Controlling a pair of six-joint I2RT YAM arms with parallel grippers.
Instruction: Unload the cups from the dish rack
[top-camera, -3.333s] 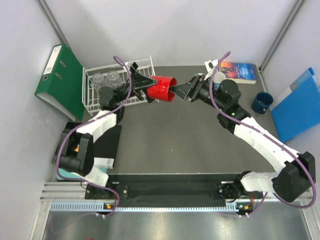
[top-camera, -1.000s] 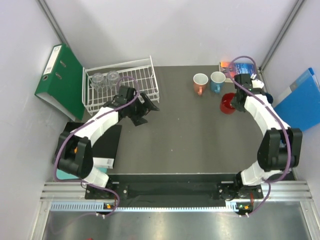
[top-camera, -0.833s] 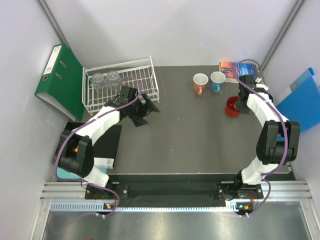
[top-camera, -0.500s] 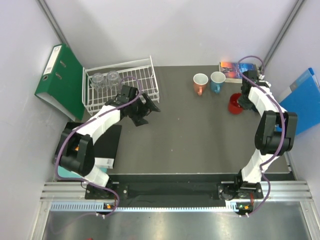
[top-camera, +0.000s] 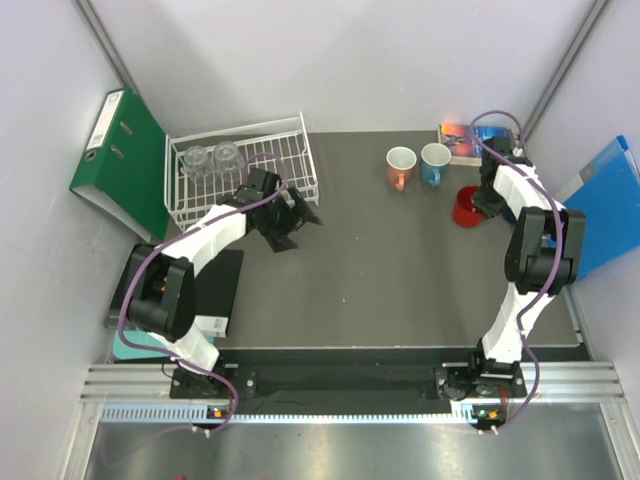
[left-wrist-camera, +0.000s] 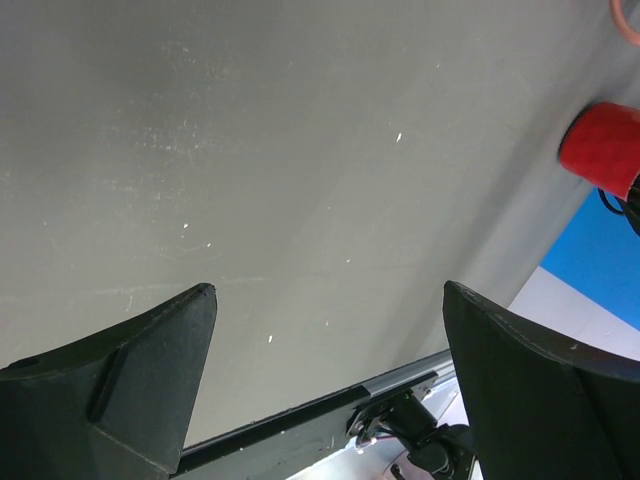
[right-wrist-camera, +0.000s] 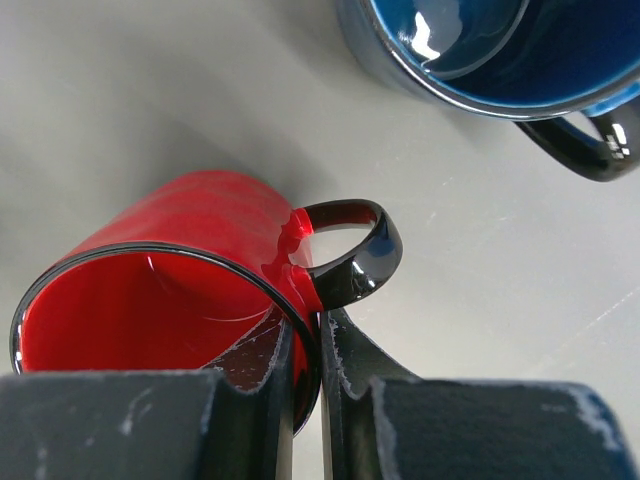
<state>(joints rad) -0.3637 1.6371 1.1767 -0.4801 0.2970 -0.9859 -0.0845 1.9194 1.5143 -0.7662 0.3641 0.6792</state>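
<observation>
The white wire dish rack (top-camera: 283, 160) stands at the back left with two clear glass tumblers (top-camera: 211, 157) in its left end. Just right of it, my left gripper (top-camera: 300, 228) (left-wrist-camera: 330, 330) hangs open over bare table, holding nothing. My right gripper (top-camera: 482, 202) (right-wrist-camera: 305, 350) is shut on the rim of the red mug (top-camera: 465, 207) (right-wrist-camera: 160, 290) beside its handle, one finger inside and one outside. The dark blue mug (right-wrist-camera: 480, 50) sits close to the right of it. The orange mug (top-camera: 400, 165) and light blue mug (top-camera: 435, 160) stand on the table at the back.
A green binder (top-camera: 125, 160) leans left of the rack. A book (top-camera: 462, 134) lies at the back right and a blue folder (top-camera: 605, 200) along the right wall. A black flat object (top-camera: 215, 290) lies at the near left.
The red mug, earlier held between both grippers at mid-table, is now at the right in the right gripper alone. Over the last second it shifted slightly right. The left arm barely moved.
</observation>
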